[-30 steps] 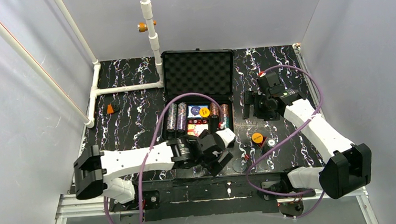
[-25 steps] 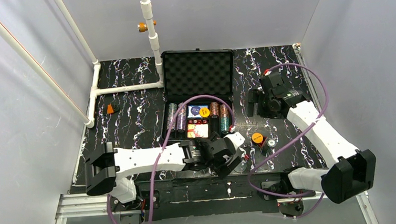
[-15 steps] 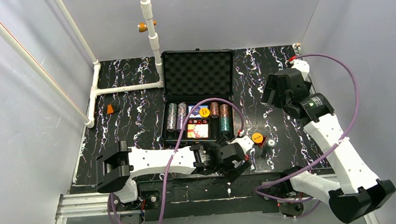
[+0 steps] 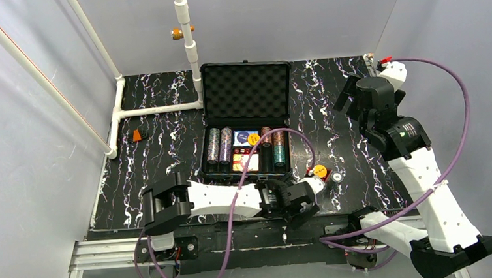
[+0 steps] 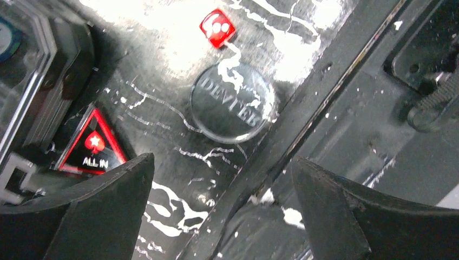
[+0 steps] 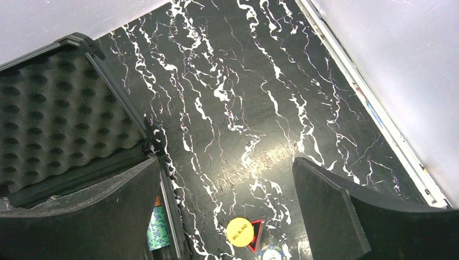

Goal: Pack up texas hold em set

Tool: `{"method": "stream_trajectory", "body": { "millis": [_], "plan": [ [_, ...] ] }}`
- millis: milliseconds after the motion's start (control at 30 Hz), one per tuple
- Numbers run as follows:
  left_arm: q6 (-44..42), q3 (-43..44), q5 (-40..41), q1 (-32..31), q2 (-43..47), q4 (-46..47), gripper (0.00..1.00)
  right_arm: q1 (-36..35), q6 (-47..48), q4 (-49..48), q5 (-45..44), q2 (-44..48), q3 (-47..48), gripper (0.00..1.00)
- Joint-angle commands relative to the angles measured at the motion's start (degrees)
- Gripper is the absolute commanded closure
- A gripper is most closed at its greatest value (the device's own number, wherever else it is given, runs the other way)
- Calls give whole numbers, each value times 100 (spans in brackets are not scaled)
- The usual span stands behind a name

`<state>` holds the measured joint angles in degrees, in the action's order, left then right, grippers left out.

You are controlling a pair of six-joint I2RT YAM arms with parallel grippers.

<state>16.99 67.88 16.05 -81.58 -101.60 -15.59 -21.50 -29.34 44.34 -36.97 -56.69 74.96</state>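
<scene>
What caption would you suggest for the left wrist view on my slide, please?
Open left gripper hovering over the clear dealer disc, with a red die and an ALL IN marker nearby.

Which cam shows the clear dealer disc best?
Left wrist: the dealer disc lies flat near mid-frame, its lettering visible. Top external: the left gripper hides it. Right wrist: not in frame.

Overhead and raised right wrist views both show the orange disc (image 4: pixel 320 170) (image 6: pixel 240 232).
</scene>
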Motion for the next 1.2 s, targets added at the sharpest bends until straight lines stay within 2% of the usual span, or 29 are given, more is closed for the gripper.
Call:
{"method": "stream_trajectory", "body": {
  "millis": [0, 300, 833, 1167],
  "plan": [
    [231, 588, 117, -32, -345, -255, 4, -9, 6, -301, -137, 97, 223, 0],
    [1261, 1074, 594, -42, -764, -890, 4, -8, 9, -350, -81, 149, 40, 0],
    [1701, 1772, 1007, -123, -1360, -1455, 2, -9, -72, -407, 361, 311, -270, 0],
    [1628, 2084, 1021, -86, -1669, -1530, 22, -12, 22, -522, 542, 338, -429, 0]
  ]
}}
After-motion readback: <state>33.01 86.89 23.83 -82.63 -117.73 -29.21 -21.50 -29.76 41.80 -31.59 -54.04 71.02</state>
